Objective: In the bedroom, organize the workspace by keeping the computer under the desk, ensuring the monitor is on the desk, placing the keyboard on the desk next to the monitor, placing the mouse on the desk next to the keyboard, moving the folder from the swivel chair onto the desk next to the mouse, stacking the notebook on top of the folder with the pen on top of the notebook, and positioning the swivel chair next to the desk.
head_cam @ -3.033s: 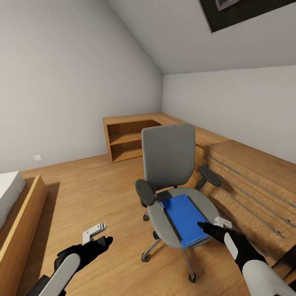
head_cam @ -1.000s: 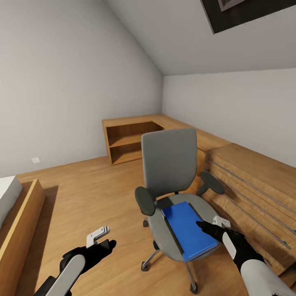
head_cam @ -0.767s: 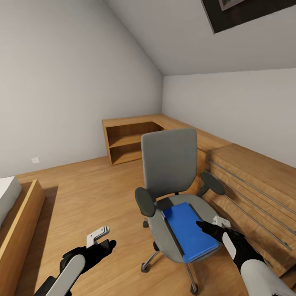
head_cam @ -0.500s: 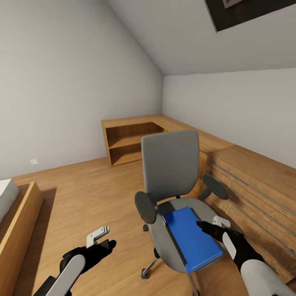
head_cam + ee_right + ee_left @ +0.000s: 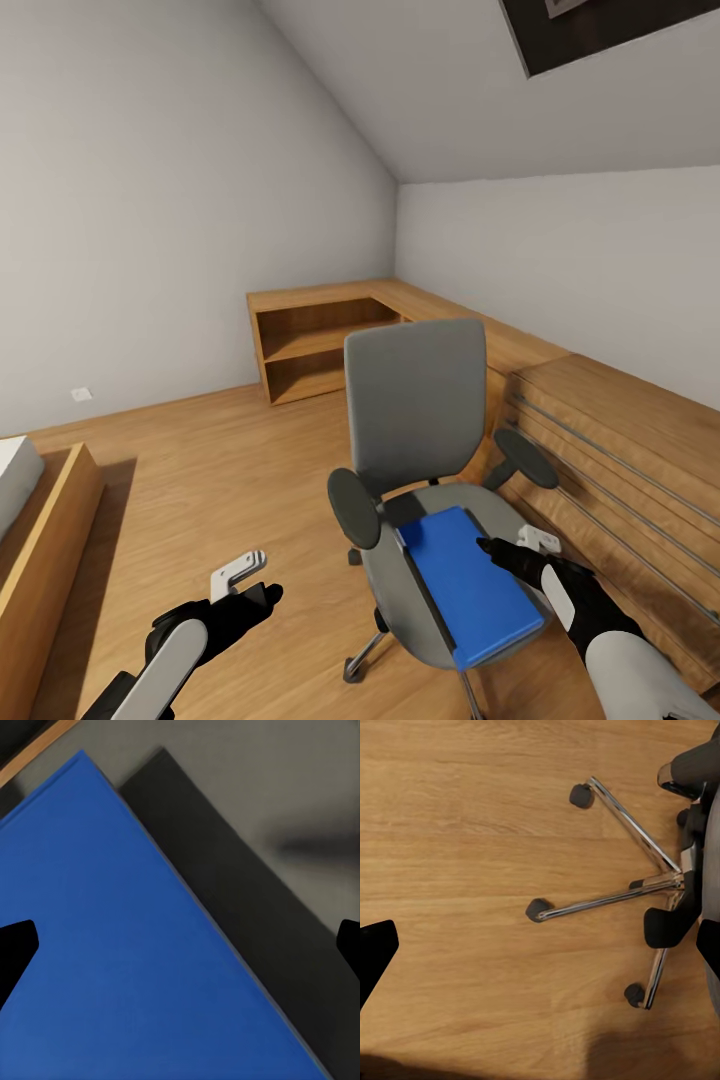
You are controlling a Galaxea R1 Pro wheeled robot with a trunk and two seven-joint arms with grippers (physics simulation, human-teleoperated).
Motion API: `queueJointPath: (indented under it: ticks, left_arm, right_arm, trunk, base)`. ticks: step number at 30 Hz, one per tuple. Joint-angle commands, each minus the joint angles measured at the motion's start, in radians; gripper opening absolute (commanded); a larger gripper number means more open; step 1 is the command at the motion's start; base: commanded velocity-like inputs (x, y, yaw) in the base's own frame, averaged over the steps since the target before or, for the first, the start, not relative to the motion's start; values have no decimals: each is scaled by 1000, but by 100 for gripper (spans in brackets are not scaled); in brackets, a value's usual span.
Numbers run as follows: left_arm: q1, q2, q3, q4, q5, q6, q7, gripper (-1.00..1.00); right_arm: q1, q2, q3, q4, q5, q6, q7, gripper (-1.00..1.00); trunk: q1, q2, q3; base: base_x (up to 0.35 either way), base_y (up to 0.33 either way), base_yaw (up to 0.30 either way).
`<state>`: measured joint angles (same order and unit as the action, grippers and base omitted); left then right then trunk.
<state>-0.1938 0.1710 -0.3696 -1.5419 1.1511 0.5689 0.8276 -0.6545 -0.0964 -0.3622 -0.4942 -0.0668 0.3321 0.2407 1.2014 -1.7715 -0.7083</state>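
Grey walls, sloped ceiling, wood floor (image 5: pixel 200 470), corner wooden shelf (image 5: pixel 315 345), light-wood chest (image 5: pixel 620 450)

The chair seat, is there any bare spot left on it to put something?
Only a little. The blue flat item lies over a dark flat thing and covers most of the swivel chair seat; a grey strip shows near the backrest. The wood floor beside the chair is wide open.

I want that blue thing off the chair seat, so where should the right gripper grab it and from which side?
Probably the near right edge of the blue item. It lies flat on the chair seat atop a dark flat item, and that corner looks to reach the seat's front rim, so one finger might slip under. The right gripper hovers open just above it; come in low from the robot's side.
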Motion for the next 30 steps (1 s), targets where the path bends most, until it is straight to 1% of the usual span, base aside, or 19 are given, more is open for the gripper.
queueJointPath:
  ticks: [1, 16, 26, 30]
  left_arm:
    - [-1, 1, -2, -1, 6, 0, 8, 100]
    - [-1, 1, 0, -3, 4, 0, 9, 100]
    - [-1, -2, -1, -3, 4, 0, 10, 100]
    - [-1, -2, -1, -3, 4, 0, 10, 100]
  right_arm:
    - [-1, 1, -4, -1, -7, 7, 3, 100]
    - [-1, 1, -4, -1, -7, 7, 3, 100]
    - [-1, 1, -4, -1, -7, 7, 3, 100]
    - [-1, 1, -4, -1, -7, 7, 3, 100]
  trunk:
    - [0, -1, -1]
    - [0, -1, -1]
    - [38, -71, -32]
    - [38, -71, -32]
  base:
    - [3, 0, 0]
    - [0, 0, 0]
    - [0, 0, 0]
    - [0, 0, 0]
